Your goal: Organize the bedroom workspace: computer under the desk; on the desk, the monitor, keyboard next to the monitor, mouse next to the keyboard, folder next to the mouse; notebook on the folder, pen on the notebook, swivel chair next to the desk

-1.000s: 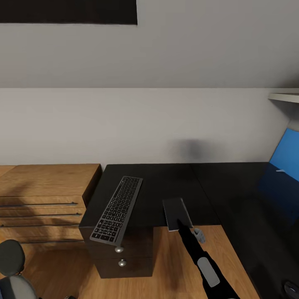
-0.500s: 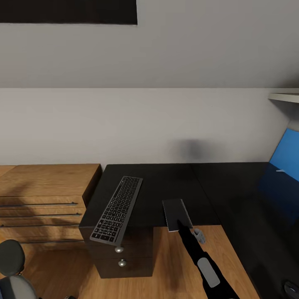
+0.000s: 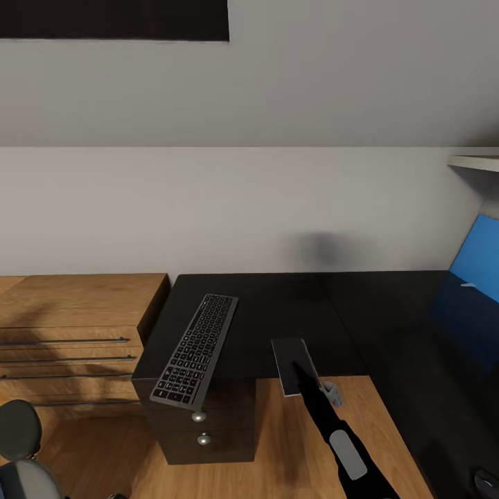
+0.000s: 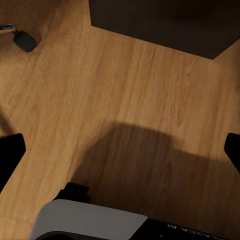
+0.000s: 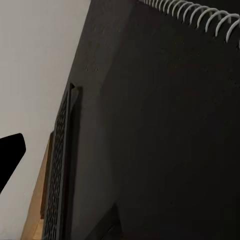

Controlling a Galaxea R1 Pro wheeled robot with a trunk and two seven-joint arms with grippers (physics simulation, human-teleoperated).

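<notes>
- The notebook (image 3: 296, 366), small and grey, is lying at the front edge of the desk (image 3: 277, 305), its near end jutting out past the edge over the wooden floor (image 3: 291, 443).
- In the right wrist view its white spiral binding (image 5: 200, 17) is showing along one edge.
- The right gripper (image 3: 299, 374) is reaching in over the notebook's near end at the tip of the black right arm (image 3: 339, 436); whether its fingers are clenched on the notebook or released cannot be told.
- The left gripper (image 4: 120, 150) is pointing down at the floor, its two dark fingertips (image 4: 10, 155) standing wide apart, released and grasping nothing.
- The keyboard (image 3: 196, 348) is lying on the desk to the left of the notebook and well apart from it, running diagonally, its near end sticking out over the dark drawer unit (image 3: 201, 430).
- The blue back panel (image 3: 478, 263) is rising at the desk's right side.
- A light-wood dresser (image 3: 69, 333) is standing just beside the desk on the left.
- The swivel chair (image 3: 21, 450) is showing in part at the lower left corner, near the dresser.
</notes>
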